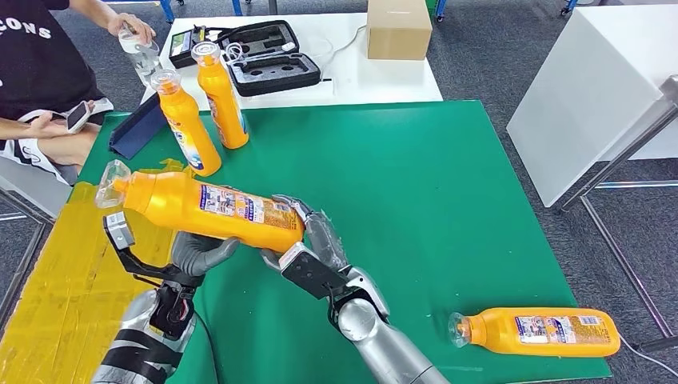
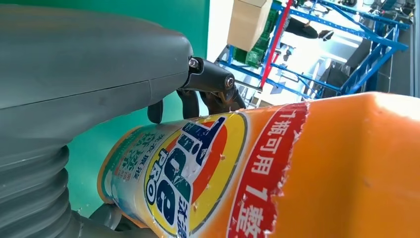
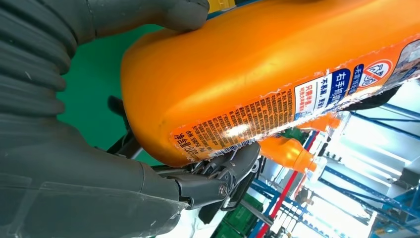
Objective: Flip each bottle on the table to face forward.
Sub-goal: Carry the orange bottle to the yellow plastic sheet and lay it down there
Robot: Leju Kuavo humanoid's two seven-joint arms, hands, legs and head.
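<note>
Of four orange detergent bottles, both the left hand [image 1: 200, 254] and right hand [image 1: 313, 240] grasp one [image 1: 216, 210] at centre-left, two stand [image 1: 189, 122] [image 1: 221, 95] upper left, and one lies [image 1: 537, 331] lower right on the green table [image 1: 416, 176].

We saw the head view evenly and brightly lit, with soft shadows on the green mat [image 1: 416, 200] and faint sheen on the held bottle [image 1: 208, 210]. In both wrist views the background beyond blew out to white glare. The nearest grey cover [image 2: 74, 74] looked soft, and straight lines bowed near the edges.
</note>
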